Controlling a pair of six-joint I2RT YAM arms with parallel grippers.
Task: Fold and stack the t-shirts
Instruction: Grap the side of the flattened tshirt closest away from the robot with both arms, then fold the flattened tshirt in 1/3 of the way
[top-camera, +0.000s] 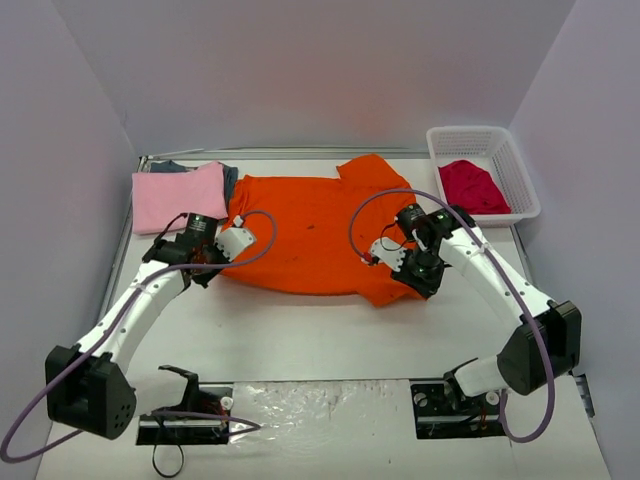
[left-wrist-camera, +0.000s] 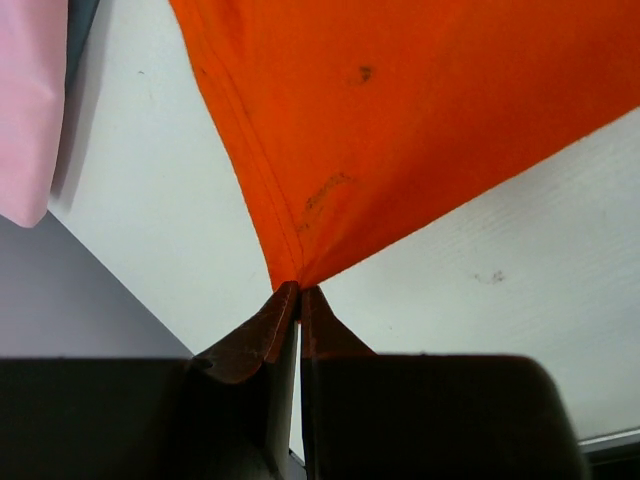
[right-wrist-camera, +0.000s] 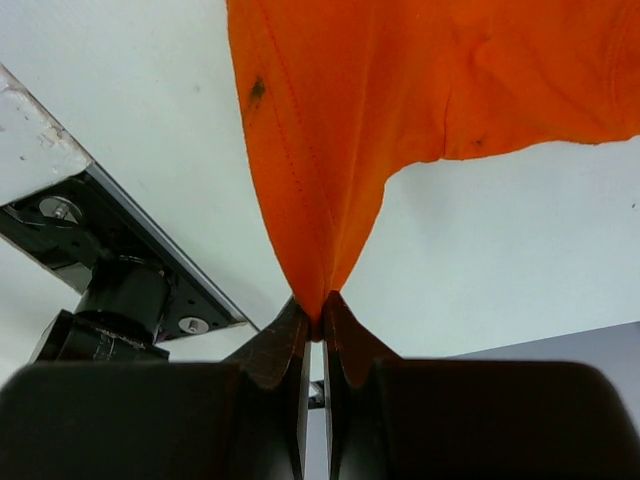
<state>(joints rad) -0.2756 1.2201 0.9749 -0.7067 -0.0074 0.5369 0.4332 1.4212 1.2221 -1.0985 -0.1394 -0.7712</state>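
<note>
A bright orange t-shirt (top-camera: 315, 232) lies spread across the middle of the table. My left gripper (top-camera: 208, 262) is shut on its near left corner (left-wrist-camera: 290, 270). My right gripper (top-camera: 425, 275) is shut on its near right corner (right-wrist-camera: 320, 280). Both corners are pulled taut toward the pinched fingertips. A folded light pink t-shirt (top-camera: 180, 195) lies at the back left on top of a dark blue-grey t-shirt (top-camera: 229, 176), which shows only at its edges. A crimson red t-shirt (top-camera: 473, 186) lies crumpled in the basket.
A white plastic lattice basket (top-camera: 524, 175) stands at the back right. The pink shirt's edge shows at the left of the left wrist view (left-wrist-camera: 25, 110). Pale walls enclose the table on three sides. The arm bases sit at the near edge.
</note>
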